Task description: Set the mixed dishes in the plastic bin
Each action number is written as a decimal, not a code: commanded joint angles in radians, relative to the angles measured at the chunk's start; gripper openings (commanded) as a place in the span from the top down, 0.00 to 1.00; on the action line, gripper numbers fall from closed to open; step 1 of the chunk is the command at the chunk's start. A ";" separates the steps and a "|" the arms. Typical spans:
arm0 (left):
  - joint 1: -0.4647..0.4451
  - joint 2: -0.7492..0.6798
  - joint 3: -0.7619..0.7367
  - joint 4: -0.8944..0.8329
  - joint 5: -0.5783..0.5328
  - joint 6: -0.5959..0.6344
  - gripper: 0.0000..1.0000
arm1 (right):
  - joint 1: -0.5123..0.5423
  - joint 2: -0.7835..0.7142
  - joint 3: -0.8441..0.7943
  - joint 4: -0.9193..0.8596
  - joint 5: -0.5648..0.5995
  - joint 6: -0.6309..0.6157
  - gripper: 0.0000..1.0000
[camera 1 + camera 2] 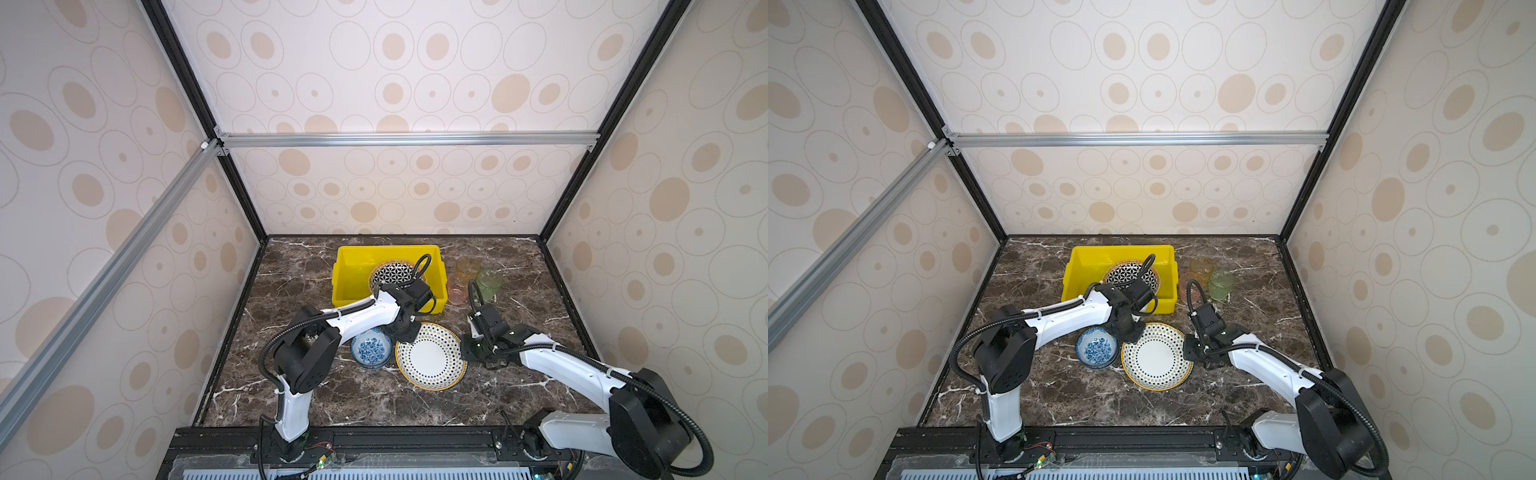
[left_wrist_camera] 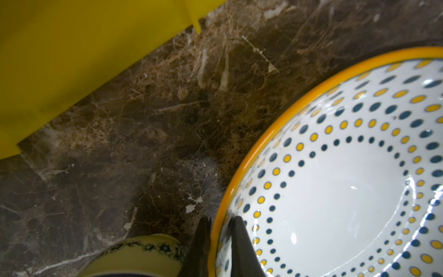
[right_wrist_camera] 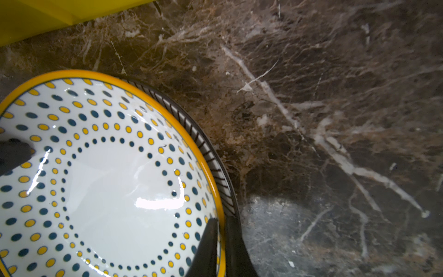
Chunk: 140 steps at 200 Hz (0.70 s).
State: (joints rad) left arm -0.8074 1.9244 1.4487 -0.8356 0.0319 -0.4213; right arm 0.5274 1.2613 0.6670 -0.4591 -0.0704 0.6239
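The dotted plate [image 1: 430,358] with a yellow rim lies mid-table, stacked on a striped-rim plate [image 3: 208,148]. My left gripper [image 2: 219,221] is shut on the dotted plate's [image 2: 335,191] rim on the bin side, one finger inside and one outside. At the opposite edge my right gripper [image 3: 221,219] is shut on the same rim [image 3: 107,191]. The yellow plastic bin [image 1: 353,276] stands behind, holding a black-white geometric plate [image 1: 392,272]. A blue-floral bowl [image 1: 371,348] sits just left of the dotted plate, close to my left fingers.
Pink [image 1: 457,289], amber [image 1: 468,266] and green [image 1: 489,283] cups cluster right of the bin, behind my right arm. Patterned enclosure walls border the dark marble table [image 1: 374,399] on three sides. The bin's front wall [image 2: 72,60] is near my left gripper.
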 commanded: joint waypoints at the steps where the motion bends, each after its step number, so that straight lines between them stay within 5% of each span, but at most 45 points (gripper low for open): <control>1: 0.015 0.003 0.024 -0.030 -0.093 -0.008 1.00 | 0.020 0.017 -0.022 -0.036 -0.020 0.014 0.88; 140: 0.034 -0.029 0.032 -0.008 -0.082 0.010 1.00 | 0.026 0.030 -0.013 -0.033 -0.027 0.016 0.88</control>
State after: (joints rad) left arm -0.7944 1.9072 1.4597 -0.8463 0.0322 -0.4049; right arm 0.5354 1.2739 0.6670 -0.4572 -0.0738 0.6247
